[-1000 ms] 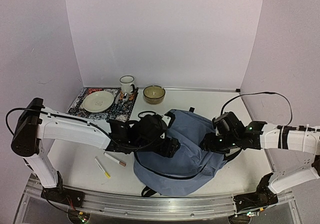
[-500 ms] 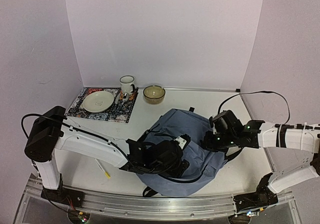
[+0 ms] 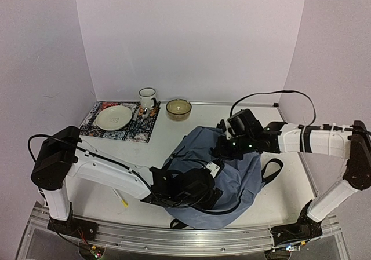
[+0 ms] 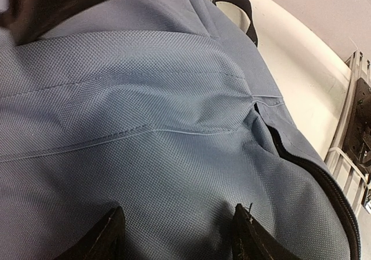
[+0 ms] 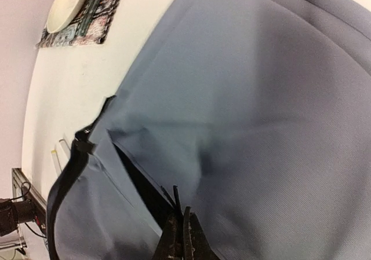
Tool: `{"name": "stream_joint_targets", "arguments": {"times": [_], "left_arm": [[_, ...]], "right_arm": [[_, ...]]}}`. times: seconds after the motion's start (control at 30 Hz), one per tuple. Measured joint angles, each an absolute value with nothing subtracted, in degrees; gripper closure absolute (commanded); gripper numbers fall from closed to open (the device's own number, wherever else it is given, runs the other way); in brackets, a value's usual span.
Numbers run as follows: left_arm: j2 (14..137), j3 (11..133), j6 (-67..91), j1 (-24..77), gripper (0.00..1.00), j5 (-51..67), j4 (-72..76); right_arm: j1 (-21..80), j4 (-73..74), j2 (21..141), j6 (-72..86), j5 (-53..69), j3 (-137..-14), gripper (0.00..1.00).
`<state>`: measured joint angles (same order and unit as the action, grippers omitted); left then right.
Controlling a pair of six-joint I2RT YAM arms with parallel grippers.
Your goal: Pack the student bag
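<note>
Far back at ten o'clock lies a dark patterned placemat (image 3: 133, 130) carrying a round cream plate (image 3: 114, 118), with a white enamel mug (image 3: 147, 98) behind it. A brown glazed bowl (image 3: 178, 109) stands near twelve. A yellow marker pen (image 3: 120, 199) lies at eight, half under the left arm.

The white table (image 3: 290, 196) is bare at four o'clock. The metal rail (image 3: 145, 237) edges the near side.

The grey-blue fabric backpack (image 3: 246, 176) fills the middle toward five, slumped and creased, with a black strap (image 3: 271, 170) looping out at three. The left gripper (image 4: 179, 232) hangs over it with jaws spread. The right gripper (image 5: 182, 228) has its jaws pressed together, seemingly nipping fabric by the dark zipper line.
</note>
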<state>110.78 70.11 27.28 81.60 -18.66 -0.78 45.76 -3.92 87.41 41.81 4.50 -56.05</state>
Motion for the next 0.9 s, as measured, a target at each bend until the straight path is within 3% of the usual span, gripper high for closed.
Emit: {"name": "stream_joint_targets", "arguments": {"times": [0.3,0.53,0.7,0.9], "left_arm": [[111.0,70.1,27.3,82.5,0.37,-19.2,-0.1],[110.9,69.4,27.3,82.8,0.37,-19.4,1.4],[109.4,67.1,27.7,82.9,0.35,-19.8,2.8],[105.7,63.1,30.4,83.8,0.29,-21.1,2.7]], "right_arm": [[48.5,-6.0,105.4,38.3,9.8,-73.3,1.0],[49.4,-5.3,113.0,36.2,13.1,-80.0,0.98],[49.7,-4.4,114.1,34.2,14.9,-82.4,0.86],[50.0,-4.1,112.8,30.1,14.7,-82.4,0.55]]}}
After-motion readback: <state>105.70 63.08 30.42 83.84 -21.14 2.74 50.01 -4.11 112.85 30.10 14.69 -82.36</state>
